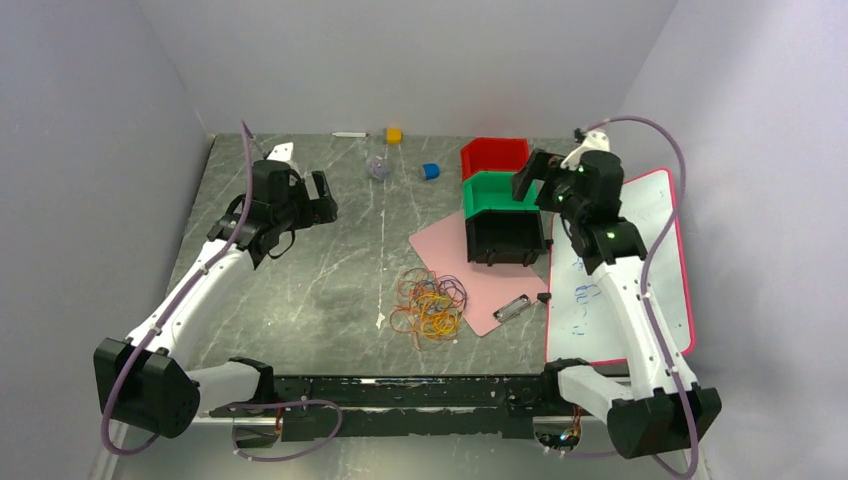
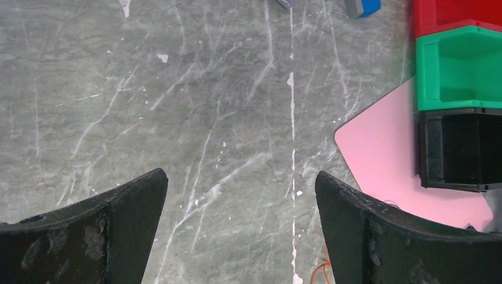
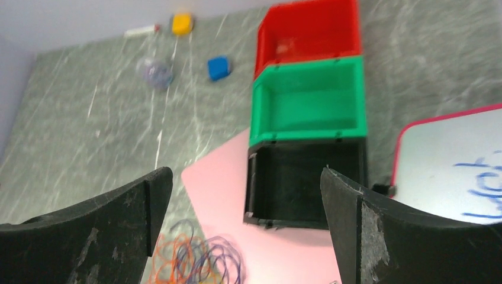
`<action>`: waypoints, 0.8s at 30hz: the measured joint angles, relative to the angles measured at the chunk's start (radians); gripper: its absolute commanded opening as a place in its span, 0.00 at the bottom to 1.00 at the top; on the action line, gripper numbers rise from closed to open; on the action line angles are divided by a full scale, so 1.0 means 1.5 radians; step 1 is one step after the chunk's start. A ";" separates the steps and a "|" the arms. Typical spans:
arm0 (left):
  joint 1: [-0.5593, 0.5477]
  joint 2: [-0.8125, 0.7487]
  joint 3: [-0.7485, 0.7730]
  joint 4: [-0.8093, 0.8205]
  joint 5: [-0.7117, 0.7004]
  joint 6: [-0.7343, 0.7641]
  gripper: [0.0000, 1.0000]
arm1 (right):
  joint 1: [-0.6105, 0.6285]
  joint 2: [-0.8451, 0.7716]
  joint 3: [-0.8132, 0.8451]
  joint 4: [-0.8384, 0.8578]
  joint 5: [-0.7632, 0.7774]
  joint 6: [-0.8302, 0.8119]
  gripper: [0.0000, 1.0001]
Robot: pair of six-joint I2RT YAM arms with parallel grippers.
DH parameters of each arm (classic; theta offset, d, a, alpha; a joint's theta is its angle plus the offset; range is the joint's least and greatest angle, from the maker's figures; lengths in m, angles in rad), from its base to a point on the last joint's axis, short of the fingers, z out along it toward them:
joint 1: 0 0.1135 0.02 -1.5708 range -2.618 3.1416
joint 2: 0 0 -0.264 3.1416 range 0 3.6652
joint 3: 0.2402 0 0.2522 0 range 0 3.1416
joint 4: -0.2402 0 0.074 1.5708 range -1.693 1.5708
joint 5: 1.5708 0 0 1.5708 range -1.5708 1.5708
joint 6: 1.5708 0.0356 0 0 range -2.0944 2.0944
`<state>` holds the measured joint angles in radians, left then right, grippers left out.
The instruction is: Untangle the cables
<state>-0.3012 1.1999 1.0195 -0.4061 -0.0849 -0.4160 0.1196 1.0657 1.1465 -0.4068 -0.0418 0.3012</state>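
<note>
Both my end effectors hang with fingers spread, holding nothing: left end effector (image 2: 240, 177) above bare tabletop (image 1: 300, 270), right end effector (image 3: 245, 174) by the bins (image 1: 500, 200). The cables (image 1: 430, 300) lie tangled mid-tabletop, overlapping the pink mat (image 1: 450, 245).

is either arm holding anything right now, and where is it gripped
Nothing is held. The left end effector and the right end effector are both open and empty. The cables lie on the table, apart from both.
</note>
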 measured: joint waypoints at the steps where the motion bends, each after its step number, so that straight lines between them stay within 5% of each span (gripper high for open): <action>1: -0.001 0.000 0.000 0.002 0.006 0.000 0.98 | 0.016 0.009 -0.001 -0.012 -0.002 -0.001 1.00; 10: -0.002 -0.006 -0.014 0.024 0.042 -0.001 0.94 | 0.238 0.040 -0.067 -0.040 0.020 -0.002 0.91; 24: -0.020 -0.016 -0.093 0.090 0.152 -0.010 0.79 | 0.422 0.154 -0.167 -0.004 0.044 0.079 0.72</action>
<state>-0.3305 1.1755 0.8799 -0.2710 0.1425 -0.4316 0.7528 1.2968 0.8967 -0.4122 0.0242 0.4198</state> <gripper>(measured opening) 0.823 0.740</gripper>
